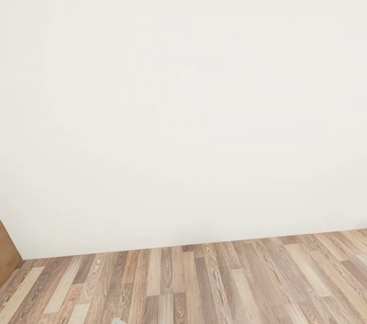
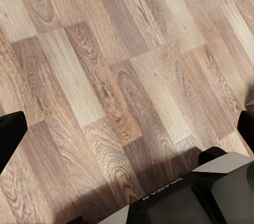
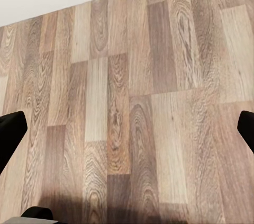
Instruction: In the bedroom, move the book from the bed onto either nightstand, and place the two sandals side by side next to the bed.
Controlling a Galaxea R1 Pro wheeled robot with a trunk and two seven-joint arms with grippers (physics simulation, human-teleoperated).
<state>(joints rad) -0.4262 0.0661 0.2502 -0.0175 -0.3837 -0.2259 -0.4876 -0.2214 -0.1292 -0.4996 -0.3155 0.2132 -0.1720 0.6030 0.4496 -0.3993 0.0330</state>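
Bedroom wall [image 1: 183,99], plank floor [image 1: 204,283]; grippers [image 2: 127,128] apart.

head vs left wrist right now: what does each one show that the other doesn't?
Head view: a plain white wall meeting the floor, and a brown wooden edge at the left border, too little to identify.

Left wrist view: the left tool with its dark fingertips wide apart at both borders, nothing between them, plus part of the robot's grey and black body and its shadow.

Both: the wood-plank floor, bare where it shows.
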